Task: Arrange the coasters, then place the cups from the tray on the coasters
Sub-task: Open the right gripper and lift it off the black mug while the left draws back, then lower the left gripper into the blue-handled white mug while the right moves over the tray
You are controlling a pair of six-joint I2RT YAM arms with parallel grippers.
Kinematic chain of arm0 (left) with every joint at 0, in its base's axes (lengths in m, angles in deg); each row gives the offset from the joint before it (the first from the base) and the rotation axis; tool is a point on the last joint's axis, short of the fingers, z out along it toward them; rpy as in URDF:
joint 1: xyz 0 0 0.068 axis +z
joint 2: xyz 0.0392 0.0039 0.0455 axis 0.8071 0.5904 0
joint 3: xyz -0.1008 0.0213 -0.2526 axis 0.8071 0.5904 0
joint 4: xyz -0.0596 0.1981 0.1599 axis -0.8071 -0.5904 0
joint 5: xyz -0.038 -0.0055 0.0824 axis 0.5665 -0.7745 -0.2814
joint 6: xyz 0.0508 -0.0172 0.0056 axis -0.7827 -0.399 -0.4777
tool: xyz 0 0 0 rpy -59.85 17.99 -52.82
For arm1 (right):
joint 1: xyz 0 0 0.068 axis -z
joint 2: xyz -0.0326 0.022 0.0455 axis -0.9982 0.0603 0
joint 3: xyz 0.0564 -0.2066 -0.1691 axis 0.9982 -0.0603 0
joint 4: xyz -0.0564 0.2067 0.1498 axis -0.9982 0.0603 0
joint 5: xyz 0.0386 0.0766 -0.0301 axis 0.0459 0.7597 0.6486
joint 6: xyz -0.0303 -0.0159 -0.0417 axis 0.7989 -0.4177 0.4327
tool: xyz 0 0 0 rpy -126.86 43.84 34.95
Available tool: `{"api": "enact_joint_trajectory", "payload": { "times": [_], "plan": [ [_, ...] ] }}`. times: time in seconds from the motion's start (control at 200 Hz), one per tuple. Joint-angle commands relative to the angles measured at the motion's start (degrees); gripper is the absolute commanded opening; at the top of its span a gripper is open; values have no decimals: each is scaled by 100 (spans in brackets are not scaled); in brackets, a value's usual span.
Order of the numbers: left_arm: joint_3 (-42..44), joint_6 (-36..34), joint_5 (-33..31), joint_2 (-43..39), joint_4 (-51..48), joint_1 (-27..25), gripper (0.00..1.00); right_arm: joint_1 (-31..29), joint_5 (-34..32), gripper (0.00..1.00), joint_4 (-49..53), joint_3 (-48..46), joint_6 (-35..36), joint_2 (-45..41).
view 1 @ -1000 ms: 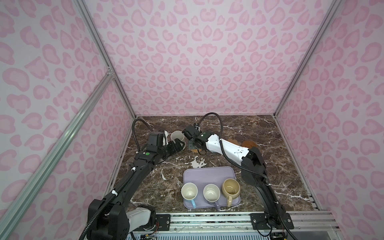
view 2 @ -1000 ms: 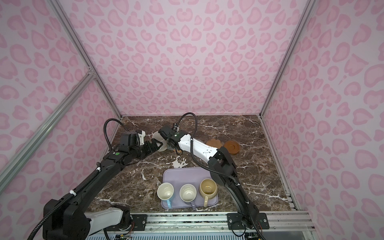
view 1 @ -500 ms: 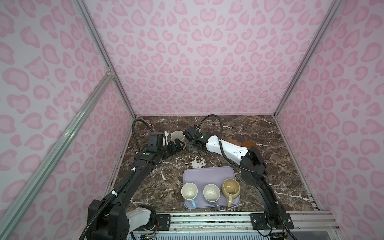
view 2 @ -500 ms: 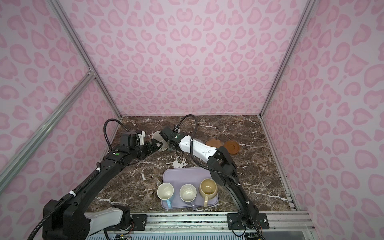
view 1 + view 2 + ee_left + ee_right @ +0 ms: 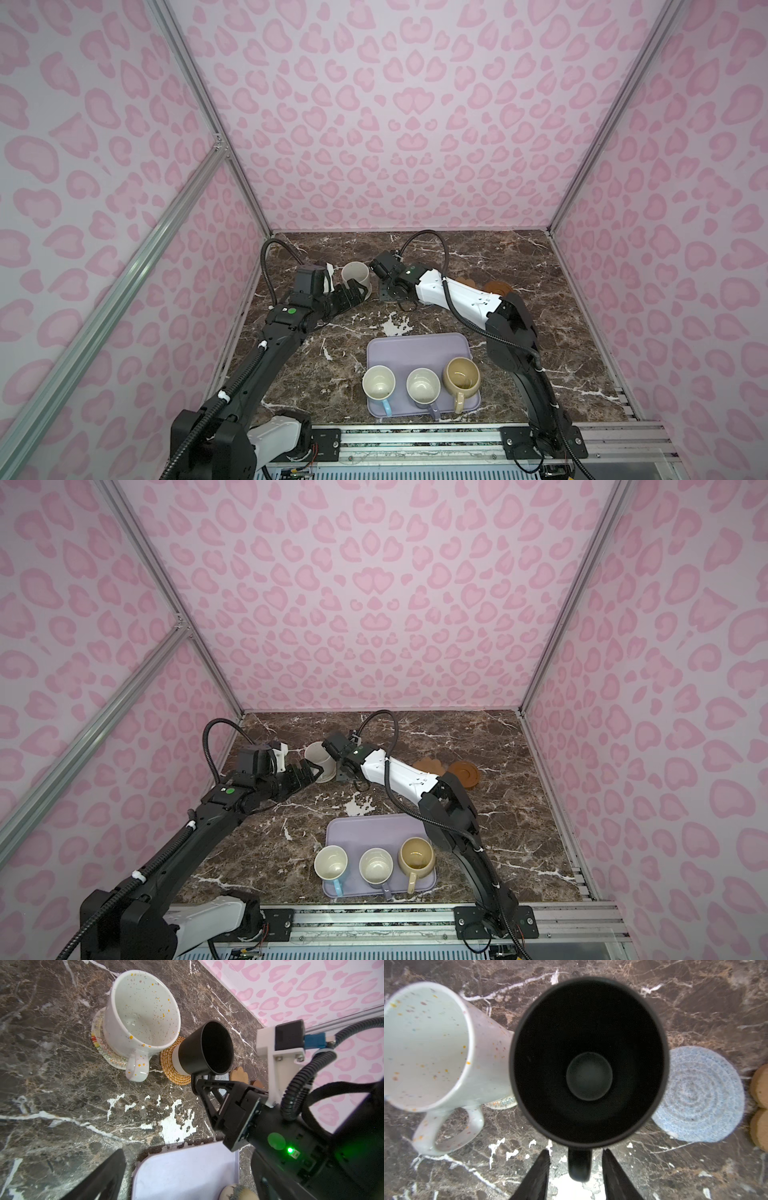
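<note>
**mugwatcher:** Where did the black mug (image 5: 588,1059) end up?

**yam_fan:** It sat upright on the orange rattan coaster (image 5: 172,1072). The right gripper (image 5: 575,1153) had its jaws parted, one finger on each side of the handle (image 5: 579,1165), with a gap on both sides, so it wasn't gripping.

**mugwatcher:** And around it?

**yam_fan:** The white speckled mug (image 5: 141,1016) stood just beside it on the white woven coaster (image 5: 99,1043). On the other side lay the grey-blue coaster (image 5: 697,1095), bare, then the tan flower coaster (image 5: 760,1093) and the brown disc (image 5: 496,286). The left gripper (image 5: 359,291) was spread wide near the white mug, holding nothing. The light blue mug (image 5: 378,384), lavender-grey mug (image 5: 423,386) and beige-yellow mug (image 5: 461,376) were on the tray (image 5: 415,345), along its near edge.
</note>
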Motion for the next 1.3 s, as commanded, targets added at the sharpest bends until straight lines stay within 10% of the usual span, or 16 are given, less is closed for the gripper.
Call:
{"api": "enact_joint_trajectory", "payload": {
  "times": [0.0, 0.11, 0.775, 1.3],
  "plan": [
    [-186, -212, 80, -130, -516, -50, 96, -27, 43, 54, -78, -203, 102, -299],
    [-434, -517, -162, -360, -1329, -289, 96, -17, 595, 98, -404, -684, 96, -906],
    [215, 726, -1796, -1779, -3333, -2929, 96, 101, 1579, 95, -1194, -4085, 1761, -4204],
    [348, 2673, -2798, -1089, -3582, -5533, 96, 244, 1661, 94, -1105, -4904, 1710, -4610]
  ]
}}
